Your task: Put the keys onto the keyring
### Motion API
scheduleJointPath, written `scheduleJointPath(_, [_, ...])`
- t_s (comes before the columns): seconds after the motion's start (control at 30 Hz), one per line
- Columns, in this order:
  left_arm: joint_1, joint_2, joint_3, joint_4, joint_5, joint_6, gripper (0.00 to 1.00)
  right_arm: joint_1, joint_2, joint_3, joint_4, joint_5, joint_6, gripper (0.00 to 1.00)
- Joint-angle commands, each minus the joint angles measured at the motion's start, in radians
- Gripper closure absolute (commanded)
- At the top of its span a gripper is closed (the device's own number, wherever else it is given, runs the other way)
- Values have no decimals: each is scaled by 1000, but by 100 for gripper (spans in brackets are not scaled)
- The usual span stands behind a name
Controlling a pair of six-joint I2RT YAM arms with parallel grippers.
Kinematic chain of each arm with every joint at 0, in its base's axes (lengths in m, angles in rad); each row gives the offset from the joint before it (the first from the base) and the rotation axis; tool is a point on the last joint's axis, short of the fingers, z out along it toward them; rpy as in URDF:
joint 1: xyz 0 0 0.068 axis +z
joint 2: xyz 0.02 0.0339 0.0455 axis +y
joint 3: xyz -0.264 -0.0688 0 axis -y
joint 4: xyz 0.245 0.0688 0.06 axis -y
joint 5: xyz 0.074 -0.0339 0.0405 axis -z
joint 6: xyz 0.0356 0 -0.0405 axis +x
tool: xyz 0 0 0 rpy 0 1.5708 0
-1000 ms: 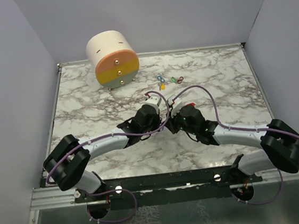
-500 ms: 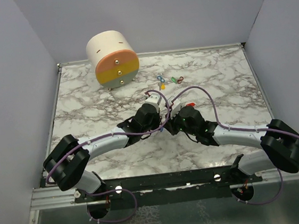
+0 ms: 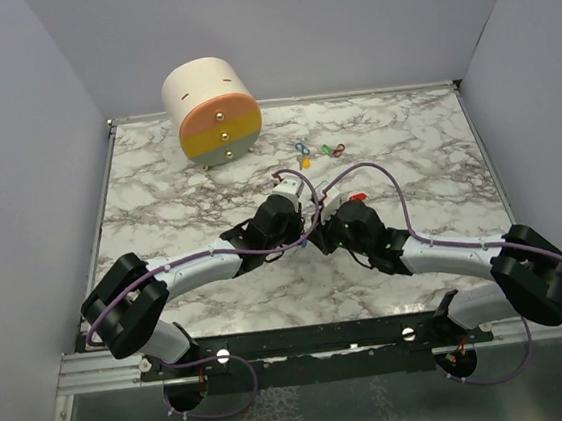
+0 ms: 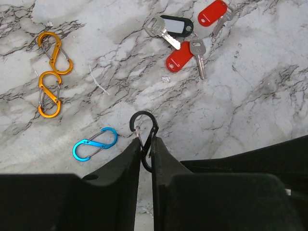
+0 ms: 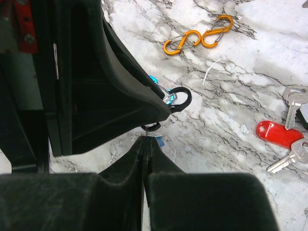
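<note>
Black figure-8 clip pinched in the closed left hand; right hand fully closed, tips at the clip's lower loop (grip unclear). Keys lie loose near the desk middle.

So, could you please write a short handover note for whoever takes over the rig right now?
Left hand: shut on the black clip.
Right hand: shut, tips right at that clip; whether it grips it is unclear.
Keys: loose on the marble table beyond the hands, with red and black tags.
Done: clip gripped.
Left: no key is on it yet; thread each one on.
</note>
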Motion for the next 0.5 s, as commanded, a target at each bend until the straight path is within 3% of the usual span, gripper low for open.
scheduleJointPath(0.0, [-3,-30,34,-9,-49,3,75,8,-30,-17,24,4,6,99])
scheduleJointPath(0.13, [-3,-45,32,-13,-74,-1,57,8,-35,-19,25,6,6,99])
scheduleJointPath(0.47, [4,-103,21,-50,-177,-25,47,8,-64,-27,23,16,9,99])
